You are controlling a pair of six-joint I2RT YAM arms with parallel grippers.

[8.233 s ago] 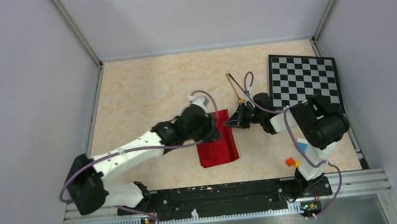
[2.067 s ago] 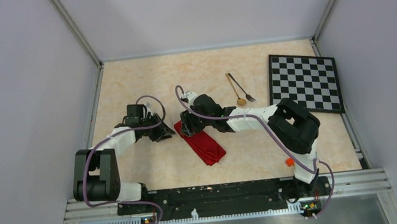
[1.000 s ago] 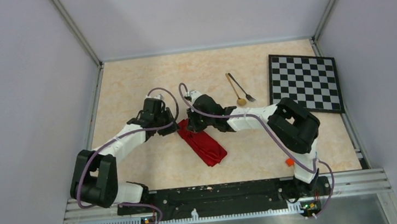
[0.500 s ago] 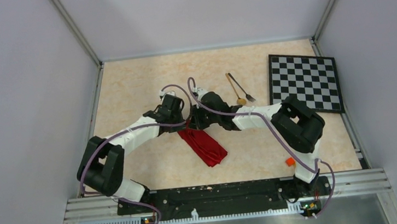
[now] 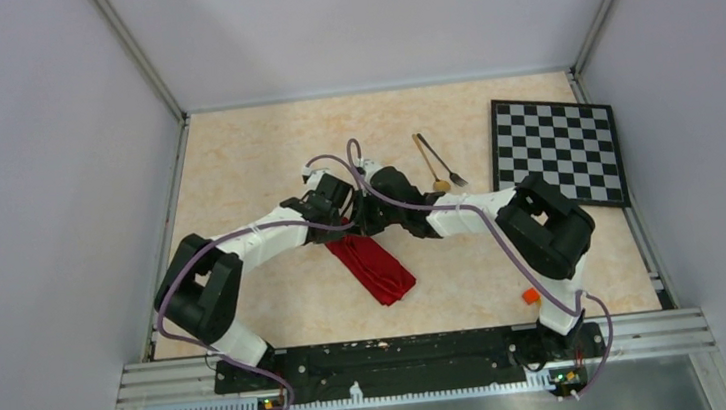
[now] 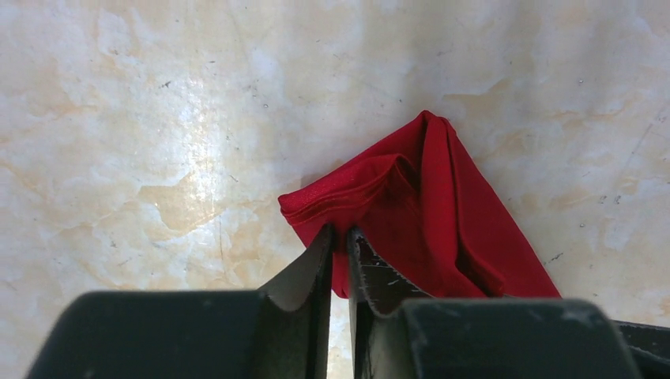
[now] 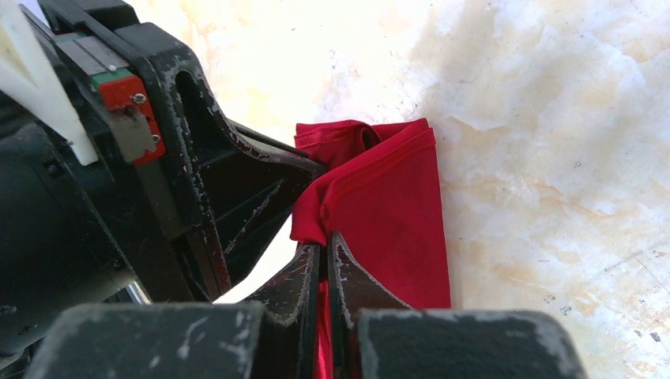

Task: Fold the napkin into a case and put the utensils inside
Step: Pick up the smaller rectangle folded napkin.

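The deep-red napkin lies folded into a narrow strip running diagonally in the middle of the table. My left gripper and right gripper meet at its far end. In the left wrist view my left gripper is shut on a fold of the napkin. In the right wrist view my right gripper is shut on another fold of the napkin, right beside the left fingers. The gold spoon and dark fork lie side by side farther back.
A black-and-white checkered board lies at the back right. A small orange block sits near the right arm's base. Grey walls close in the table on three sides.
My left arm has swung right from the table's left to the napkin's far end and shut on it. My right gripper has stayed on that end, and the napkin barely moved.
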